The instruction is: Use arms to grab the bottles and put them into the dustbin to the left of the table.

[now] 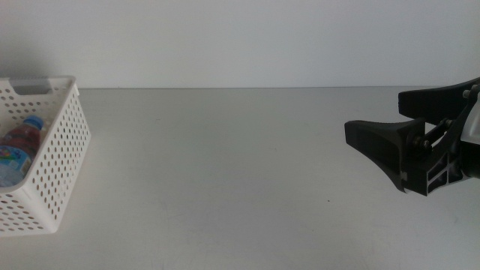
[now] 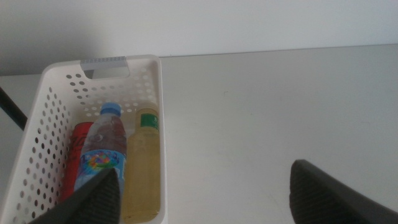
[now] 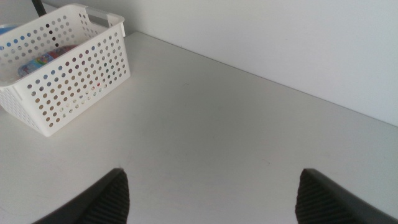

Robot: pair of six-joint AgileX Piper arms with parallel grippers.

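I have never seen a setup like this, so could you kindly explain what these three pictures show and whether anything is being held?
Two robot arms work at a grey table. One picture looks over the table from a fixed camera; the other two come from cameras on each arm's wrist. The right gripper hangs open and empty at the table's right side. The left gripper is open and empty beside the white dustbin. Inside the dustbin lie a blue-capped bottle, a yellow tea bottle and a red can.

White dustbin (image 2: 43,118) dotted with round holes; inside, a red can (image 2: 76,146), a blue-capped bottle (image 2: 104,152) with multicoloured label, yellow tea bottle (image 2: 143,168) with green label; light-grey worktop (image 1: 225,165); black end effector (image 1: 409,150)
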